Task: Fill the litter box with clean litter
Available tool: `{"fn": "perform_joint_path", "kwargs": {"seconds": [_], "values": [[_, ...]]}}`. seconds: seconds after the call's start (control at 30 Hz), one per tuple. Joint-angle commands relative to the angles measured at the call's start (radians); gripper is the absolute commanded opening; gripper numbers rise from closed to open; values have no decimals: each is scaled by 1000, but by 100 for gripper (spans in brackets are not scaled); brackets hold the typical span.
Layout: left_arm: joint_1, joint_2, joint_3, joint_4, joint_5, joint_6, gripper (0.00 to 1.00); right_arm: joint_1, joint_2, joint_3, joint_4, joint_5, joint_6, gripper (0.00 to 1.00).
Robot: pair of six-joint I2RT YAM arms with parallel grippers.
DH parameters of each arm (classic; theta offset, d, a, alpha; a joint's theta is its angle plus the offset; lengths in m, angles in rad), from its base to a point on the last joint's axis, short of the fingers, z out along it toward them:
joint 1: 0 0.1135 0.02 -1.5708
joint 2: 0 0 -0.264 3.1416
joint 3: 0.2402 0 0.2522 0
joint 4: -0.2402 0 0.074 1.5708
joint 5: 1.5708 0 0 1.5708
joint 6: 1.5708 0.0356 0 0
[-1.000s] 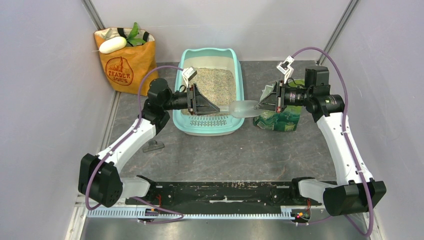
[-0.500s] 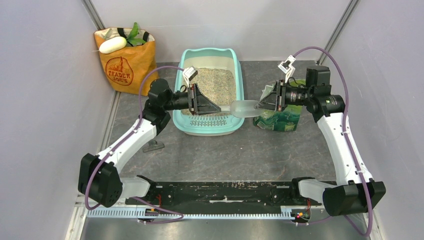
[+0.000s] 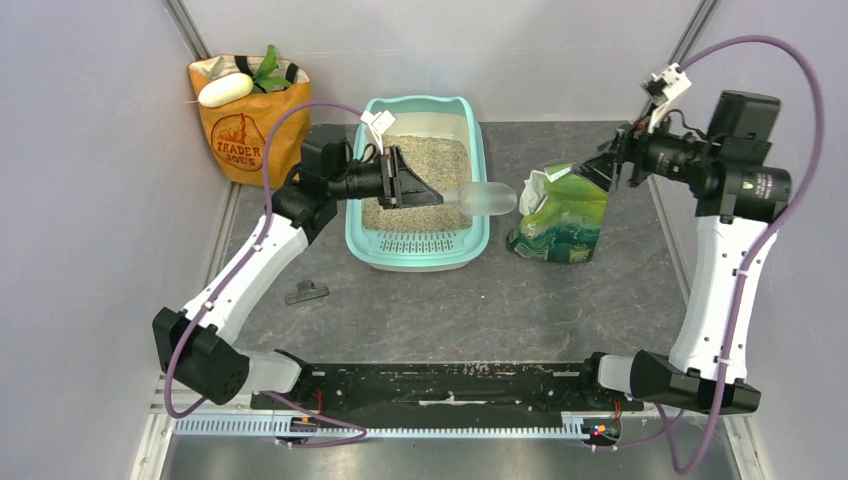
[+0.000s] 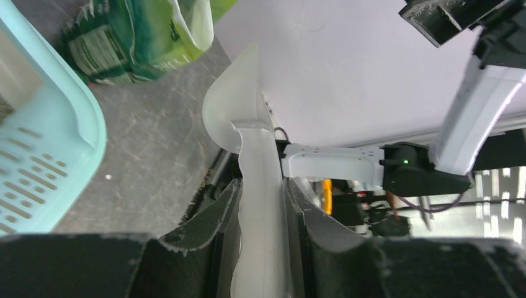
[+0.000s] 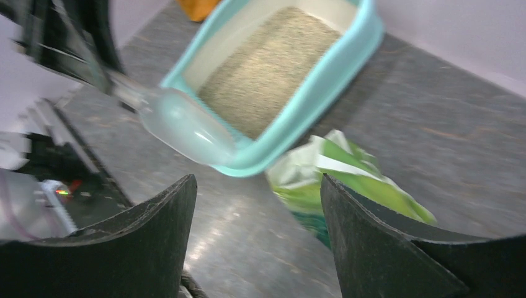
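The mint-teal litter box (image 3: 479, 165) lies at the back middle of the floor, with beige clean litter (image 3: 425, 172) spread inside. My left gripper (image 3: 436, 196) reaches across the box from the left and is shut on the handle of a clear plastic scoop (image 3: 488, 200), whose bowl hangs over the box's right rim. In the left wrist view the scoop (image 4: 250, 149) runs between my fingers (image 4: 211, 217), and the box corner (image 4: 56, 143) is at the left. My right gripper (image 5: 257, 192) is open and empty, raised at the far right, above the green litter bag (image 3: 560, 212).
An orange paper grocery bag (image 3: 245, 125) stands in the back left corner. A small black clip (image 3: 306, 292) lies on the floor left of the box. Grey walls close in on both sides. The green bag (image 5: 347, 180) stands just right of the box rim (image 5: 310, 105).
My right gripper opened, let go of the scoop and drew back up and to the right. The left gripper kept the scoop and shifted slightly farther over the box.
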Motion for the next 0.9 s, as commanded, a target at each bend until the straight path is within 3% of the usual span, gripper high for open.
{"fn": "perform_joint_path", "kwargs": {"seconds": [0.0, 0.1, 0.27, 0.47, 0.67, 0.77, 0.87], "values": [[-36, 21, 125, -206, -126, 170, 2, -143, 63, 28, -266, 47, -367, 81], [-59, 69, 200, -271, -183, 190, 2, -200, 102, -22, -346, 66, -568, 83], [-115, 154, 344, -371, -282, 246, 2, -231, 140, -144, -271, 45, -713, 86], [-143, 218, 425, -393, -336, 241, 2, -231, 189, -229, -125, 1, -765, 86], [-155, 288, 508, -405, -347, 227, 2, -228, 240, -302, -2, -88, -774, 78], [-163, 330, 555, -423, -332, 225, 2, -228, 263, -310, 18, -108, -783, 74], [-165, 361, 589, -429, -318, 218, 2, -228, 276, -308, 21, -120, -785, 76]]}}
